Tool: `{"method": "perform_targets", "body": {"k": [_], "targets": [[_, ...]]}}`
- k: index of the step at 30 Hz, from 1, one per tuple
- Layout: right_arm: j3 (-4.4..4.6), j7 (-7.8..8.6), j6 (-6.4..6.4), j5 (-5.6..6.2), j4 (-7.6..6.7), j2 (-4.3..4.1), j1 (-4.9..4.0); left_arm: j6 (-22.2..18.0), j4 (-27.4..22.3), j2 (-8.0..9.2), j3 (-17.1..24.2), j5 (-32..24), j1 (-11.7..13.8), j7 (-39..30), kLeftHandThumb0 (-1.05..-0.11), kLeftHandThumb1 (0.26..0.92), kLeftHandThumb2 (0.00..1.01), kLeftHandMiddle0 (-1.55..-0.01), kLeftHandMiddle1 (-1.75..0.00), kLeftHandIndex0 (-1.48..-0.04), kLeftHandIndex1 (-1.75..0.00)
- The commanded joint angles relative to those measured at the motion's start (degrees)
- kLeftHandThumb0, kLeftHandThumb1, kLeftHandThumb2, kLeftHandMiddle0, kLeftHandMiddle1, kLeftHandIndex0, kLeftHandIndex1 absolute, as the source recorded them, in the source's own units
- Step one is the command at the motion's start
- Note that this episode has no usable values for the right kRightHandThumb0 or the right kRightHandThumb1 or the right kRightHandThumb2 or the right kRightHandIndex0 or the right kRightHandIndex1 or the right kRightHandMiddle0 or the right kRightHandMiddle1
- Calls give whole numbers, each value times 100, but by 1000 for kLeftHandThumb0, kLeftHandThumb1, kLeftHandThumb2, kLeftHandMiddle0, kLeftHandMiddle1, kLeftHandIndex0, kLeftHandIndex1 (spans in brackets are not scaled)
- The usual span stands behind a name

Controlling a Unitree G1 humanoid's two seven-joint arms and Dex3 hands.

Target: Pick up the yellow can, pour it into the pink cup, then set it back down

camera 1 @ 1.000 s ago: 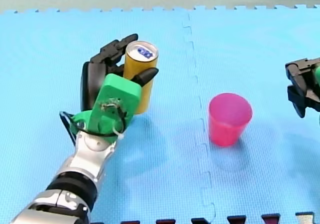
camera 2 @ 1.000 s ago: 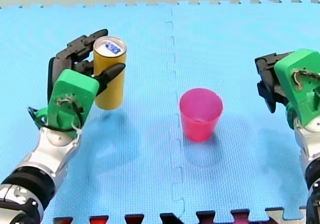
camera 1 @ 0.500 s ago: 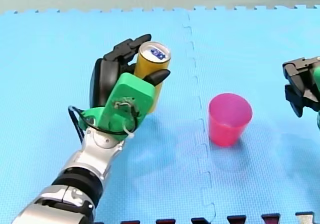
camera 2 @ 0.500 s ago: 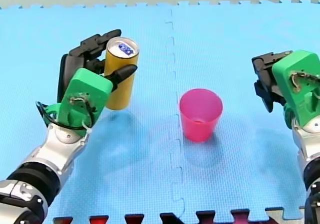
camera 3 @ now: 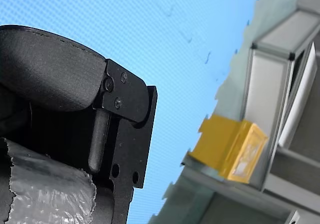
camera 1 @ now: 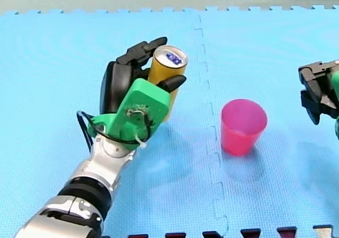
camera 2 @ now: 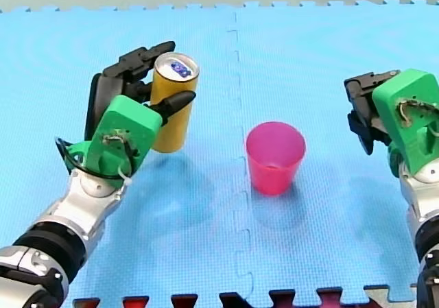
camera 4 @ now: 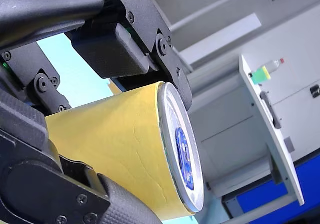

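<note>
My left hand (camera 1: 150, 68) is shut on the yellow can (camera 1: 165, 81), holding it lifted off the blue mat and tilted slightly toward the right. The can's silver top with a blue tab faces up (camera 2: 175, 66). In the second wrist view the same can (camera 4: 120, 149) lies between the black fingers (camera 4: 125, 49). The pink cup (camera 1: 242, 126) stands upright on the mat to the right of the can, a short gap away, and looks empty (camera 2: 275, 157). My right hand (camera 2: 374, 112) hovers at the right edge, holding nothing, its fingers spread open.
Blue foam mat (camera 1: 254, 47) tiles cover the work surface, with a seam (camera 1: 204, 63) running between can and cup. In the first wrist view a yellow box (camera 3: 235, 146) sits on a shelf beyond the mat's edge.
My left hand has carried the can to the right, closer to the pink cup. The right hand has stayed nearly still.
</note>
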Motion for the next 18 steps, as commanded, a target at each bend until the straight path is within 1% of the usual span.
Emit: {"method": "perform_targets", "body": {"k": [1, 4, 7, 10, 15, 18], "targets": [[-12, 26, -27, 36, 4, -10, -19, -64, 13, 30, -8, 5, -91, -12, -407, 830, 0, -1350, 0, -1177, 0], [-25, 63, -49, 51, 3, -8, -23, -73, 21, 20, -10, -5, -116, -40, -404, 829, 0, -1346, 0, -1173, 0], [-52, 107, -34, 86, 7, 2, -34, -96, 28, -21, 6, -39, -166, -83, -400, 828, 0, -1343, 0, -1172, 0], [-60, 124, -34, 110, 6, 11, -32, -90, 47, -53, 33, -74, -223, -117, -397, 828, 0, -1342, 0, -1173, 0], [-103, 150, -101, 174, -4, 31, -19, -44, 82, -94, 85, -124, -327, -153, -393, 828, 0, -1343, -1, -1176, -2], [-101, 142, -146, 179, -9, 34, -7, -14, 97, -110, 120, -169, -406, -211, -392, 830, 1, -1344, -1, -1178, -2]]}}
